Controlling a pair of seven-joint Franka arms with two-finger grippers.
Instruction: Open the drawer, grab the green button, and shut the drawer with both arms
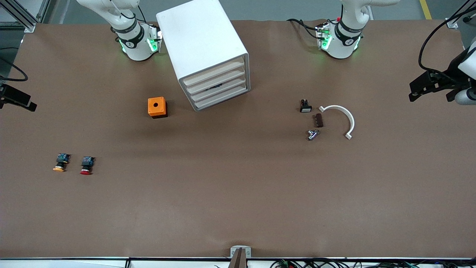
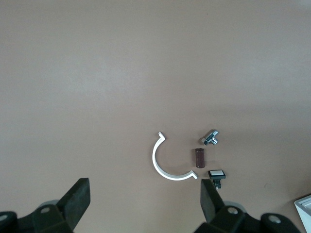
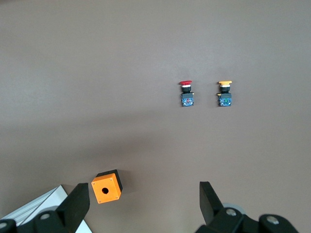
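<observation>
The white cabinet (image 1: 202, 44) stands at the table's back, between the two arm bases. Its four alike drawer fronts (image 1: 217, 86) are all shut. A small dark shape shows through one middle front. The green-capped button is not in view. My left gripper (image 2: 146, 204) is open and empty, high over bare table beside the white arc (image 2: 163, 165). My right gripper (image 3: 146, 204) is open and empty, high over the table beside the orange box (image 3: 107, 187). Both grippers show in the front view, at its side edges, as do the arm bases (image 1: 340, 37) (image 1: 135, 41).
An orange box with a hole (image 1: 157, 107) sits beside the cabinet. Yellow-capped (image 1: 61, 162) and red-capped (image 1: 86, 165) buttons lie toward the right arm's end. A white arc (image 1: 344, 119), brown piece (image 1: 318, 120), silver part (image 1: 312, 134) and white-capped black part (image 1: 305, 107) lie toward the left arm's end.
</observation>
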